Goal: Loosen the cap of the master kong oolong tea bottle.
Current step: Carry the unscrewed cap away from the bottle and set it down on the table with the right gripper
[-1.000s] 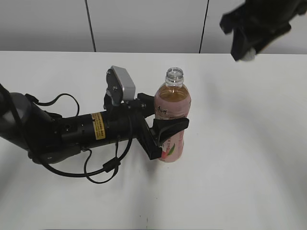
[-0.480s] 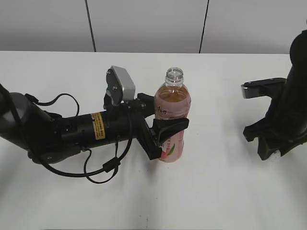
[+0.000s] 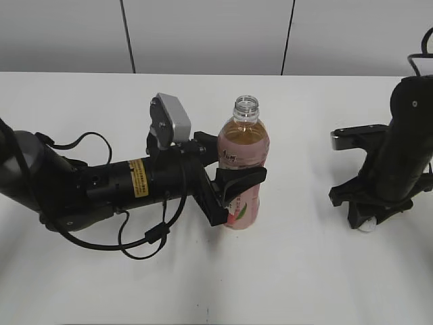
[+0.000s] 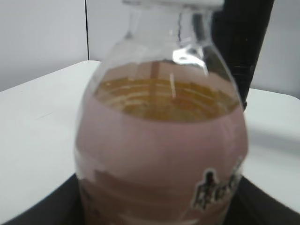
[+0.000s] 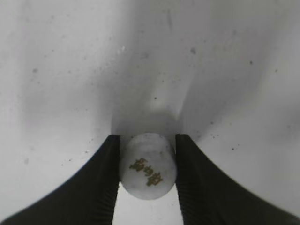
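Observation:
The master kong oolong tea bottle [image 3: 243, 162] stands upright at the table's middle, its neck open with no cap on it; it fills the left wrist view [image 4: 159, 140]. My left gripper [image 3: 233, 186] is shut around the bottle's pink label. The white cap [image 5: 148, 165], with a small dark mark on top, sits between the fingers of my right gripper [image 5: 147, 161], which is shut on it just above or on the table. In the exterior view the right gripper [image 3: 369, 218] is low at the right, with the cap [image 3: 366, 226] peeking out under it.
The white table [image 3: 304, 284] has a pale wall behind it. The left arm's black body and cables [image 3: 101, 186] lie across the table's left side. The right arm [image 3: 406, 135] stands near the right edge.
My right gripper has come down from high at the upper right to the table surface at the right, carrying the cap. The left gripper and bottle have not moved.

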Controlling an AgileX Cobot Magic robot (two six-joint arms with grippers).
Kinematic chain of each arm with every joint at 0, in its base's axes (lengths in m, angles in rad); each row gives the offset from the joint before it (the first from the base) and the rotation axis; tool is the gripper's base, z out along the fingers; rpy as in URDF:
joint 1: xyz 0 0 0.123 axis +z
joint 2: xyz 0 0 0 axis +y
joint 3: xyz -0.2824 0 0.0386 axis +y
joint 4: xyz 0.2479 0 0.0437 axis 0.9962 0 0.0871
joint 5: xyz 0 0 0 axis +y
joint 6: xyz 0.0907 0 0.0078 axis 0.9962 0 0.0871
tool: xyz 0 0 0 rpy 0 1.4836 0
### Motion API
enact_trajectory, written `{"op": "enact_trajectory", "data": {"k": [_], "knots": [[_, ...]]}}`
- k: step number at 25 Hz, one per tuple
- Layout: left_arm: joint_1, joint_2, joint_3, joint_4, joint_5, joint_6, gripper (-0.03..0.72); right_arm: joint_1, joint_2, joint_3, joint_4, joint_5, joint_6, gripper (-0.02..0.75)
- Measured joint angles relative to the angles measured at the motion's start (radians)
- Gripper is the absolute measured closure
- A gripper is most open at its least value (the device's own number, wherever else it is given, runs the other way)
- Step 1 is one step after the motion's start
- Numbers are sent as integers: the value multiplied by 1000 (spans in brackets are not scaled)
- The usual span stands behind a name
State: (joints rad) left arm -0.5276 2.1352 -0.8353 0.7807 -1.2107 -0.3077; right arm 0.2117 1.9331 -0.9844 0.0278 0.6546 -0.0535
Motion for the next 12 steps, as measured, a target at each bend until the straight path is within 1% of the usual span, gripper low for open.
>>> {"op": "enact_trajectory", "data": {"k": [2,4,7,9,10,12], "knots": [[0,0,0,0,0,0,282,0,10,0,3,-5,0,455],[0,0,0,0,0,0,282,0,11,0,12,-6,1,419],[0,0,0,0,0,0,282,0,11,0,24,-6,1,280],[0,0,0,2,0,1,282,0,11,0,26,-2,1,205],[0,0,0,3,0,1,282,0,11,0,26,3,1,181],[0,0,0,3,0,1,277,0,8,1,27,11,1,167]]}}
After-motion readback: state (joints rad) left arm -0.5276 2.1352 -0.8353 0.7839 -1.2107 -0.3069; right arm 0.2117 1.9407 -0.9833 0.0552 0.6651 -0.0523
